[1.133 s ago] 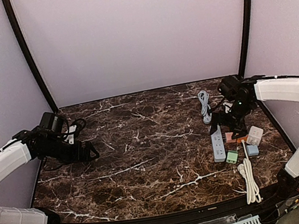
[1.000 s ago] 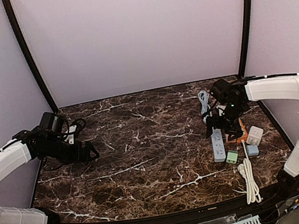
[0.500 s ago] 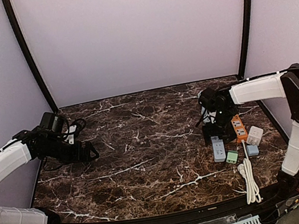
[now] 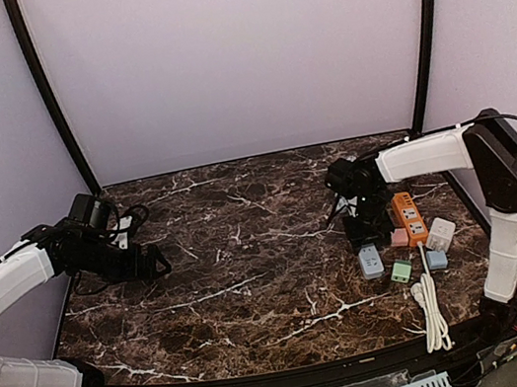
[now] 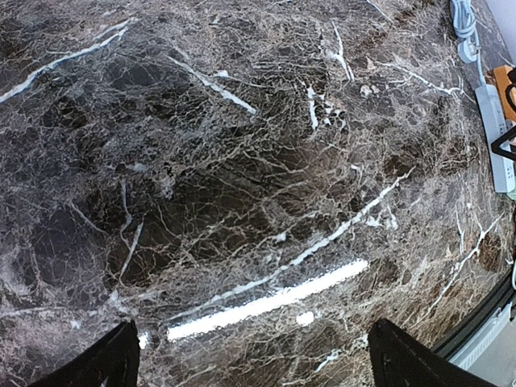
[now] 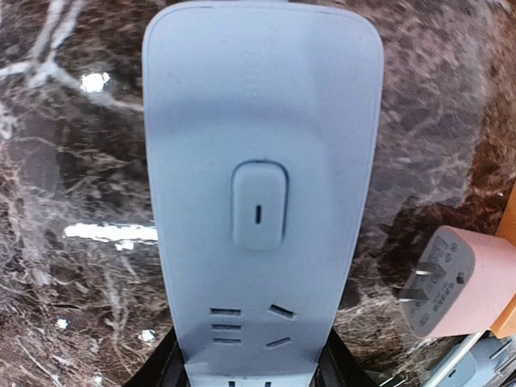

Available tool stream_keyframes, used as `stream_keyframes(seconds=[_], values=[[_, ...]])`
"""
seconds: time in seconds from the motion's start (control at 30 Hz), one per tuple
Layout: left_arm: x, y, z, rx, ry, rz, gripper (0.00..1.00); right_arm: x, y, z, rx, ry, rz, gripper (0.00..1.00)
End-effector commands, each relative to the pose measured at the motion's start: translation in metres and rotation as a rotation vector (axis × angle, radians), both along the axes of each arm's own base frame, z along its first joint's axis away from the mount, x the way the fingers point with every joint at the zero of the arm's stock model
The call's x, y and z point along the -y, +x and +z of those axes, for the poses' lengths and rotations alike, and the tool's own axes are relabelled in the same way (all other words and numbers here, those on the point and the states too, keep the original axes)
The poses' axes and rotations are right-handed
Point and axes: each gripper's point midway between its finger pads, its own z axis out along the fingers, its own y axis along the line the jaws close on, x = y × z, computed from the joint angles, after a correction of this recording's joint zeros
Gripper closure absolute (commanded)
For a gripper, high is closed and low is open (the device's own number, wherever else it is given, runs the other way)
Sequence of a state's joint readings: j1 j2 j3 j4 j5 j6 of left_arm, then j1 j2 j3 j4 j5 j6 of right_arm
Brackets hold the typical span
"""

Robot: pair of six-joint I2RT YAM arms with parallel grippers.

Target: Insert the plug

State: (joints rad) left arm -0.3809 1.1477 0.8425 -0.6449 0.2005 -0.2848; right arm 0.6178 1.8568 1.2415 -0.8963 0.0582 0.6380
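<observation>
Grey power strip (image 6: 258, 161) is now sitting between the fingers of the right gripper (image 4: 358, 228), which has been swinging in leftward off the orange strip (image 4: 409, 217). The fingers are lying against both its sides, though I cannot tell if they are clamping. The pink plug (image 6: 442, 292) is lying uninserted just right of those jaws, clutter crowding that side and open marble stretching left, while the left gripper (image 5: 262, 367) is hanging wide open, empty.

Two power strips (image 4: 371, 260) (image 4: 408, 215), four plug adapters (image 4: 400, 238) (image 4: 440, 234) (image 4: 401, 272) (image 4: 436, 259), two cables (image 4: 429, 309) (image 5: 462, 20)
</observation>
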Motion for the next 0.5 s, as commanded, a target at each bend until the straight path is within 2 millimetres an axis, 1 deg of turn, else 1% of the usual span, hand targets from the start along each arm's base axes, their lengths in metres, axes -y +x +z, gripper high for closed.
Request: stream_keyframes(seconds=[0.0,0.07,0.13,0.23,0.33,0.47], values=[[-0.002,-0.005,0.003,0.006,0.003,0.000,0.00,-0.027,0.004,0.008,0.026,-0.016,0.081,0.61],[-0.002,-0.005,0.004,0.008,0.003,0.000,0.00,-0.043,0.003,0.009,0.028,-0.016,0.113,0.61],[-0.002,-0.005,0.004,0.010,0.001,0.000,0.00,-0.063,0.001,0.009,0.029,-0.006,0.152,0.61],[-0.002,-0.005,0.005,0.015,0.001,0.002,0.00,-0.099,-0.005,0.009,0.035,0.021,0.217,0.62],[-0.002,-0.005,0.007,0.022,0.001,0.002,0.00,-0.133,-0.014,0.002,0.022,0.037,0.276,0.62],[-0.002,-0.005,0.008,0.028,0.000,0.002,0.00,-0.178,-0.025,0.000,0.016,0.087,0.332,0.62]])
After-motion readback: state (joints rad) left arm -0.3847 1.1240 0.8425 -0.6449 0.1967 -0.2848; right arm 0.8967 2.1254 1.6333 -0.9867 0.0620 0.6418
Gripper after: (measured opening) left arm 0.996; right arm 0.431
